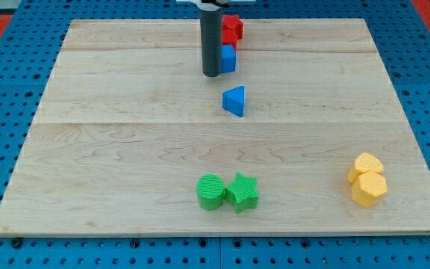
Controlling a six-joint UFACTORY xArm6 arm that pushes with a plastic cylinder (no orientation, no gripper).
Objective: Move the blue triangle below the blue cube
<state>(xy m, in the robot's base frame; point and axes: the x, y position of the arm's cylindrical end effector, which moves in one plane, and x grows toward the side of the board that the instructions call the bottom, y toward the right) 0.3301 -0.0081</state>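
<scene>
My tip (212, 74) has no jaws to open or close and holds nothing; it is a bare rod end resting on the wooden board (110, 149), just beside the blue cube (228, 58) on the view's left, possibly touching it. The blue triangle (234, 101) lies a little toward the view's bottom from the cube, apart from it, so it looks close to where the task wants it. It seems a small, light, rigid block that should slide easily on smooth wood and may spin if pushed off-centre. I would press on the middle of a flat face, not a corner. 2 red blocks (231, 29) sit just above the cube.
</scene>
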